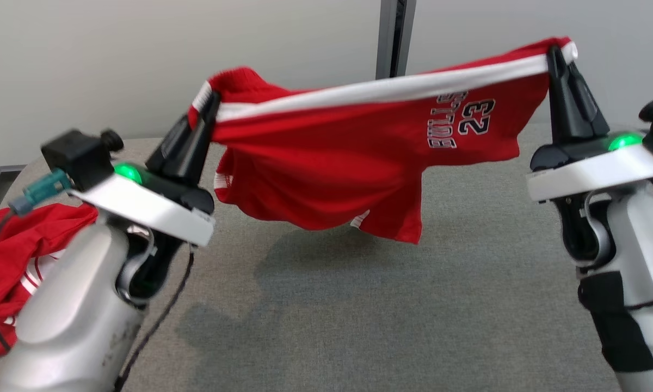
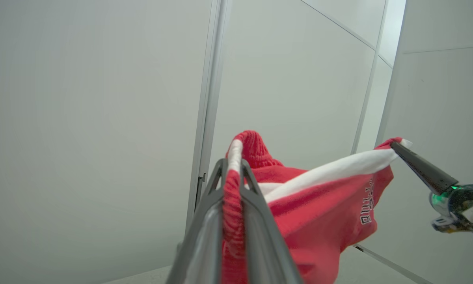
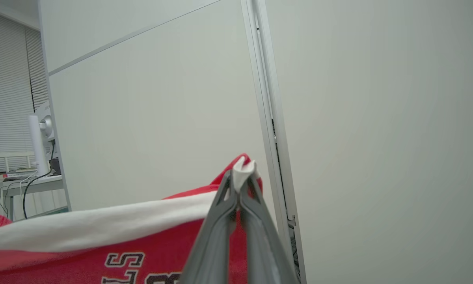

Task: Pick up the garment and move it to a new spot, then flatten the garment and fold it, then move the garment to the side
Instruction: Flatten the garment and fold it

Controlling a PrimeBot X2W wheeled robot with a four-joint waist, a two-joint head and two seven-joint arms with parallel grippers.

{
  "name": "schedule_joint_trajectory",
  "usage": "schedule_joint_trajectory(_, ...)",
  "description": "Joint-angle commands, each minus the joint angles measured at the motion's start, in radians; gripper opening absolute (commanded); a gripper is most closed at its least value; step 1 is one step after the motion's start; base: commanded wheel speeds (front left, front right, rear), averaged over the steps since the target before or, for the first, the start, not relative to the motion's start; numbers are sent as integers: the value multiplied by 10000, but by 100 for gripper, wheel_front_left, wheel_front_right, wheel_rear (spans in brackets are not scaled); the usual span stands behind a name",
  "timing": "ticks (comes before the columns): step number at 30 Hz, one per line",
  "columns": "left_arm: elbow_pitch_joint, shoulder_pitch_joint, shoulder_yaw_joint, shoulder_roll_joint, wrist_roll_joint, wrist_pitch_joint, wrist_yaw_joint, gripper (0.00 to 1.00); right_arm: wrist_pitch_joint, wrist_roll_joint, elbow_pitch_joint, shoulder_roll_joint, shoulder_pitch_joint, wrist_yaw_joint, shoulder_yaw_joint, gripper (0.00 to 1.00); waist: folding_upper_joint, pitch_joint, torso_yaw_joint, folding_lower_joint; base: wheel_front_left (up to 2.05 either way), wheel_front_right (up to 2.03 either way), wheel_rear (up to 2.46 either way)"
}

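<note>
Garment (image 1: 332, 163), red knit with white band (image 1: 386, 90), sags, clamped by left gripper (image 1: 213, 101) and right gripper (image 1: 555, 54).

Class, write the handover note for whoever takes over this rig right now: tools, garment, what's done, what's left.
Left tool: shut on the white-trimmed edge of the red garment.
Right tool: shut on that edge's other end.
Garment: stretched between them, hanging above the grey table.
Another red cloth lies at the far left.
Done: pickup.
Left: lay it down, flatten, fold, move aside.
</note>
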Motion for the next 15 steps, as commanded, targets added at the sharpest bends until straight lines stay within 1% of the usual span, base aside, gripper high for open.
schedule_joint_trajectory(1,104,-341,66,102,-130,94,1,0,-39,-44,99,-131,-294,-3,81,0,-1,209,-62,0,0,0,0)
schedule_joint_trajectory(3,335,-1100,152,88,-495,333,1,0,27,-148,396,-329,-931,-3,326,0,-1,602,-107,0,0,0,0)
schedule_joint_trajectory(4,524,-1541,89,259,-360,442,2,0,29,-131,597,-359,-1296,-3,386,0,-1,865,-146,0,0,0,0)
schedule_joint_trajectory(6,986,-2344,-2,243,-421,516,2,0,35,-269,1121,-407,-2149,-3,501,0,-1,1459,-209,0,0,0,0)
schedule_joint_trajectory(9,1795,-3735,-292,254,-230,478,4,0,-3,-509,1997,-429,-3515,-4,616,0,-1,2299,-257,0,0,0,0)
schedule_joint_trajectory(11,2396,-4715,-399,291,-119,383,5,0,-32,-688,2554,-377,-4557,-4,546,0,-1,2860,-347,0,0,0,0)
schedule_joint_trajectory(13,2941,-5660,-563,307,-6,159,5,0,-48,-829,3002,-317,-5609,-6,221,0,-1,3305,-466,0,0,0,0)
schedule_joint_trajectory(15,3403,-6643,-534,302,59,-171,5,0,-54,-1280,3011,-319,-6570,-15,-201,0,-1,3714,-585,0,0,0,0)
